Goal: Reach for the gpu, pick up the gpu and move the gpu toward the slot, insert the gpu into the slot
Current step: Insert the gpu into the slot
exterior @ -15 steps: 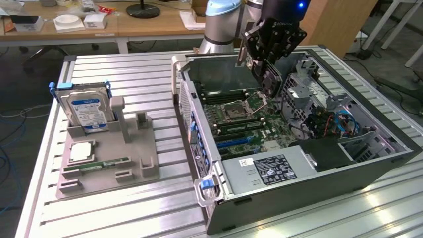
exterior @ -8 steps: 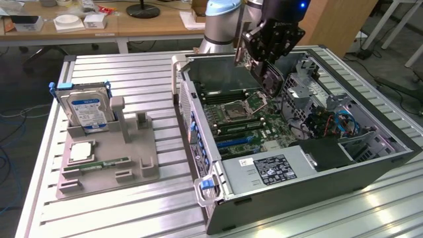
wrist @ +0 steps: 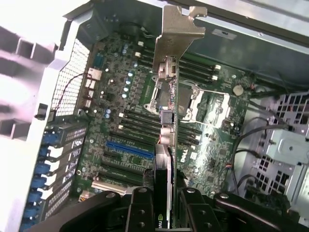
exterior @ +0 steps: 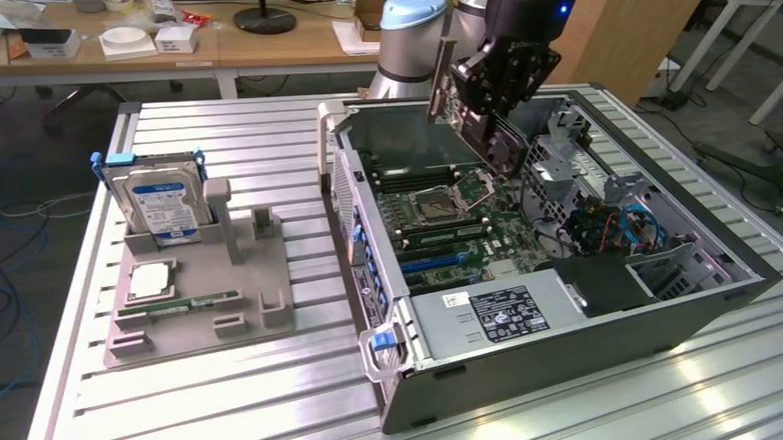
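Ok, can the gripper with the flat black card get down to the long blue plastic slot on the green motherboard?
Probably yes: the gripper holds the card above the open case, and no cable or part crosses the blue slot.

A ribbed silver aluminium worktable (exterior: 233, 394) catches bright overhead light in a workshop. Behind it stands a long pale wooden desk (exterior: 245, 50) carrying small white cardboard boxes (exterior: 128, 41), beside a tall brown wooden panel (exterior: 624, 41) and cable-strewn grey floor (exterior: 703, 115).
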Action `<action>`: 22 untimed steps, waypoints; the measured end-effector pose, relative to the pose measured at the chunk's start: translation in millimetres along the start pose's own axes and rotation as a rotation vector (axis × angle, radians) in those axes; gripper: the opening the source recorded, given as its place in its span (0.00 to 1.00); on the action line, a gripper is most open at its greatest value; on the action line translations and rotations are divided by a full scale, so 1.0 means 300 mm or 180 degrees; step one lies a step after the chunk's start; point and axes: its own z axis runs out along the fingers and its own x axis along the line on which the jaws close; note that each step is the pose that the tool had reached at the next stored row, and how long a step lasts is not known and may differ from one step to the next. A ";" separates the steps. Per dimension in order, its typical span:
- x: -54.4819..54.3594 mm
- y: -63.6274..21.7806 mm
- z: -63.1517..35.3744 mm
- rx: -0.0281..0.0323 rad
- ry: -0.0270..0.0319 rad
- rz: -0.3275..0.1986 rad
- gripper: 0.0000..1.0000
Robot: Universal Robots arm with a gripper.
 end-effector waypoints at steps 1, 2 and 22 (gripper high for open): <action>0.000 0.000 0.000 -0.0001 0.0001 -0.0047 0.27; 0.000 0.000 0.000 -0.0002 0.0003 -0.0101 0.27; 0.000 0.000 0.000 -0.0023 0.0027 -0.1176 0.27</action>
